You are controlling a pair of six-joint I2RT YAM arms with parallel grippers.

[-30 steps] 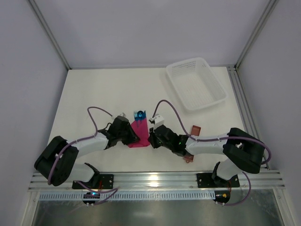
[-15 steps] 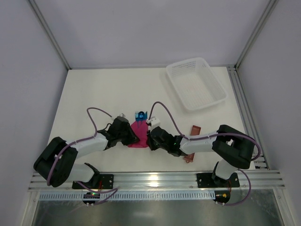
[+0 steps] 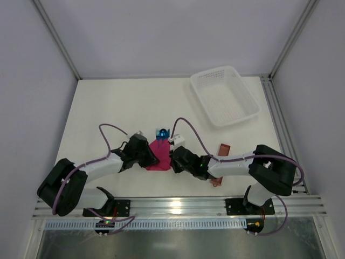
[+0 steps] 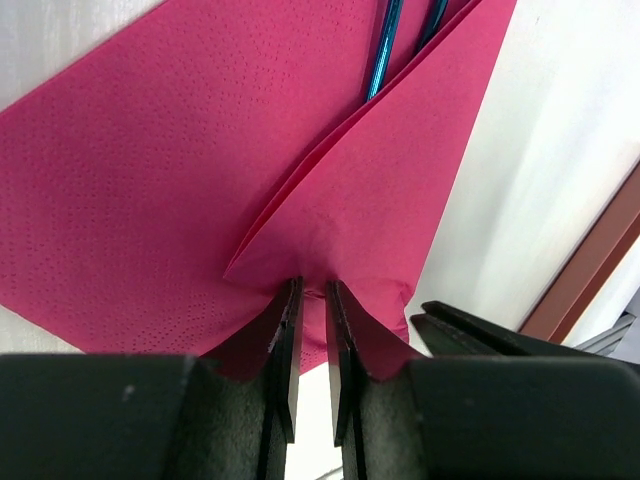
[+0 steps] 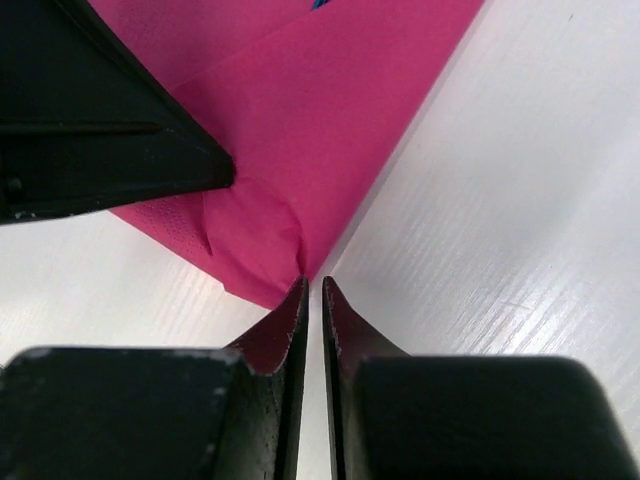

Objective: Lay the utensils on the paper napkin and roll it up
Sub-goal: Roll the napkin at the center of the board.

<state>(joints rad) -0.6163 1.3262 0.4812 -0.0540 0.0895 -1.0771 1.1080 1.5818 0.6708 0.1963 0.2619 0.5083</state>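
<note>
Pretty much only the right arm (image 3: 237, 164) moved: its elbow swung in toward the middle. The right end effector (image 3: 172, 161) nudged slightly left at the pink napkin (image 3: 159, 154) edge.

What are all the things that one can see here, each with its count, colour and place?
napkin: one, magenta, near middle of the table, folded over the utensils.
utensils: at least two, blue, inside the napkin, ends sticking out at its far side.
basket: one, white mesh, far right of the table.
sleeve: one, reddish-brown, right of the napkin, partly under the right arm.
table: one, white, under everything.
left claw: one, black, slightly open over a fold of the napkin.
right claw: one, black, shut, tips at the napkin's edge.
</note>
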